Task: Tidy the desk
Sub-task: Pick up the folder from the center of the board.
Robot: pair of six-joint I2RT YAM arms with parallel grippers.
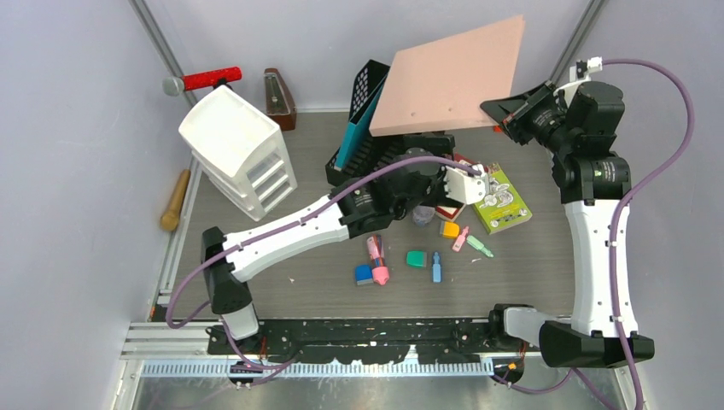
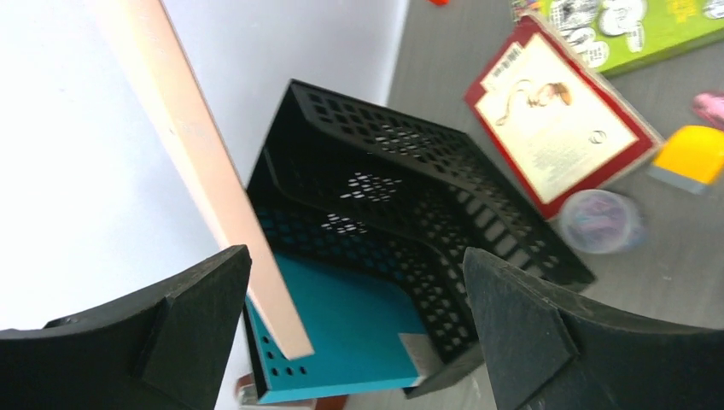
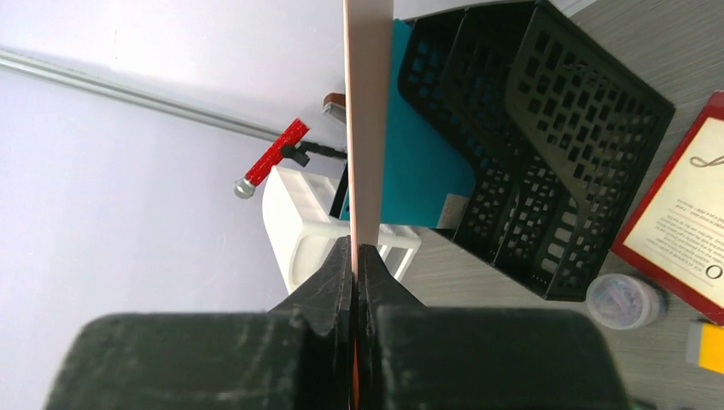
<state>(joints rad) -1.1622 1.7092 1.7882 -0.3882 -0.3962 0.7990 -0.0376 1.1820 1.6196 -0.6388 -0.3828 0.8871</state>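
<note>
Desk (image 1: 529, 265): flat rectangular tabletop, grey-brown wood-grain, level, partly cluttered.

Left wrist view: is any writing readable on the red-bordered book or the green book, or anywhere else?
Red-bordered book: lines of print under a small drawing on the cream cover, too blurred to read.
Green book: cartoon artwork with lettering, too blurred to read.
Nothing else legible in any view.

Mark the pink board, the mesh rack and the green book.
pink board (image 1: 452, 77), top view, flat face centre.
mesh rack (image 2: 384, 184), left wrist view, inner divider.
green book (image 1: 505, 205), top view, front cover.
</note>
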